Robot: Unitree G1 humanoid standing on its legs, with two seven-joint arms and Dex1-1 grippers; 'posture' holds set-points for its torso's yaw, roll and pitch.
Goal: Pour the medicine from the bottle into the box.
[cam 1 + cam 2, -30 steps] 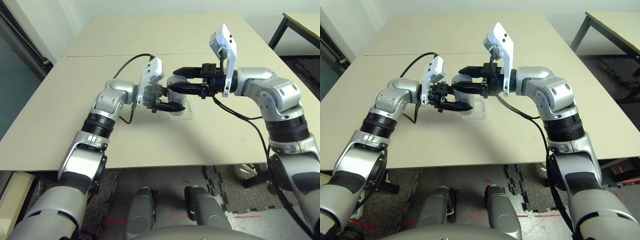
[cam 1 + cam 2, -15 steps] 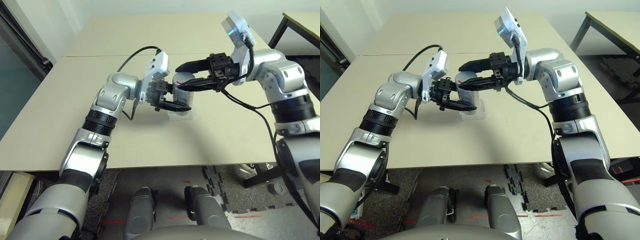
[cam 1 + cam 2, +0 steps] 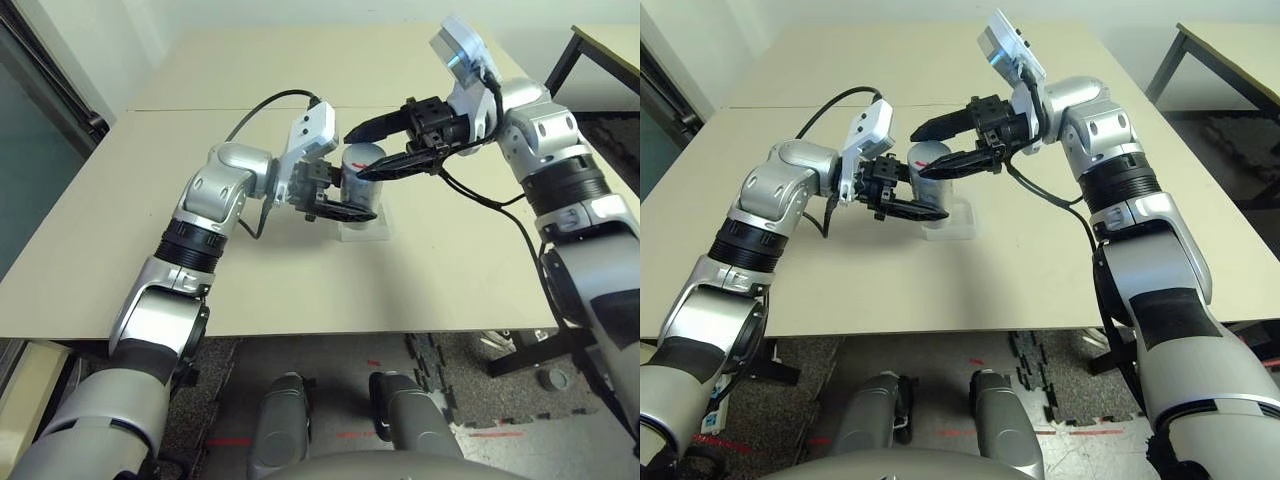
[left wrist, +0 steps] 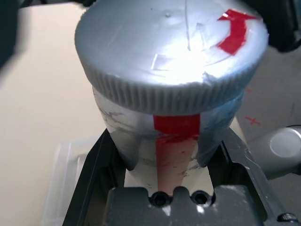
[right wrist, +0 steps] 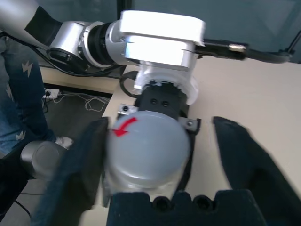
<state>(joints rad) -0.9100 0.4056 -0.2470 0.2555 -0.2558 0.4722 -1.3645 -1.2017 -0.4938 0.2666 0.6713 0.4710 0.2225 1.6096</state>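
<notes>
Silvery bottle [image 3: 360, 172] held capped above the clear box [image 3: 365, 227].
Left tool [image 3: 345, 195] clenches its body; right tool [image 3: 365, 150], fingers spread, straddles the cap at 12 o'clock.

One bottle [image 3: 361, 172], one box [image 3: 364, 227], one cap [image 4: 171, 42] and two grippers, left [image 3: 342, 196] and right [image 3: 372, 150], are showing.

Bottle [image 4: 164, 136]: silvery-grey, dull sheen, scuffed; glossy red-and-white label. Its cap [image 4: 171, 47]: grey plastic, ribbed edge, scratched top, red arrow mark. Box [image 3: 365, 227]: clear, colourless plastic, smooth. Counter [image 3: 300, 280]: matt beige, smooth. Hand fingers [image 5: 77, 165]: matt black.
</notes>
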